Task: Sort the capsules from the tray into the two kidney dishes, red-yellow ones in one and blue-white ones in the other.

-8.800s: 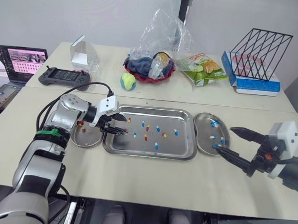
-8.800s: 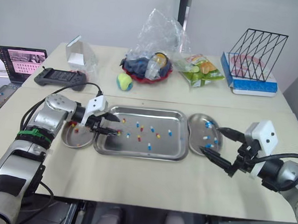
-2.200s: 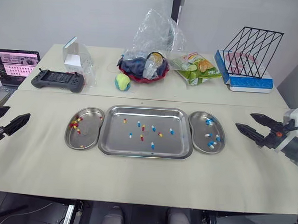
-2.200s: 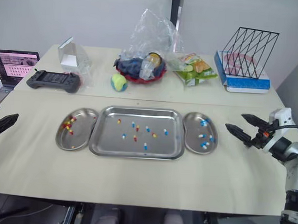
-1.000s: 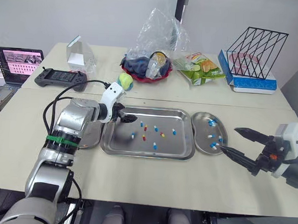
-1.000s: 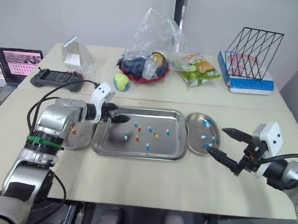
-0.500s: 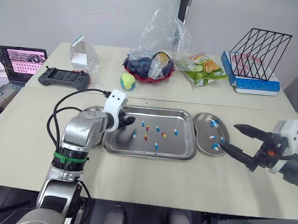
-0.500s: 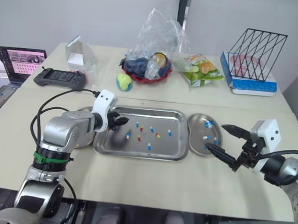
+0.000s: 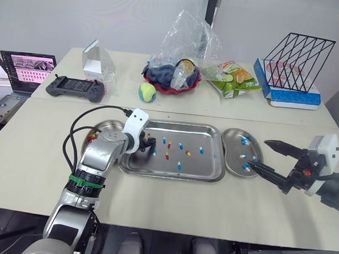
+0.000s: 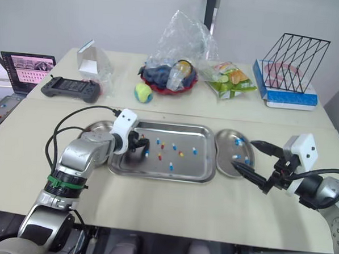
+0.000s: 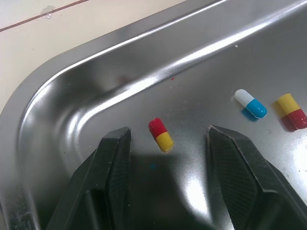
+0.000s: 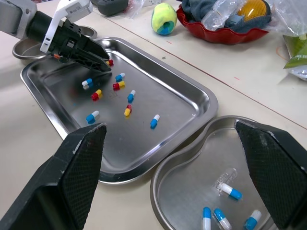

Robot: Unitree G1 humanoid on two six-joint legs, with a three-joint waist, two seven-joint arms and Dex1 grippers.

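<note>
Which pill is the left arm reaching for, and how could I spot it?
Find the steel tray in the middle of the table and go to its left end, where the left end effector hangs open. The red-yellow capsule lies alone between its two fingers; the blue-white capsule and the other red-yellow one nearby lie outside them.

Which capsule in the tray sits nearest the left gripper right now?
The red-yellow capsule by the tray's corner: it lies between the open fingers of the left gripper, while the blue-white capsule and the second red-yellow capsule lie outside them.
</note>
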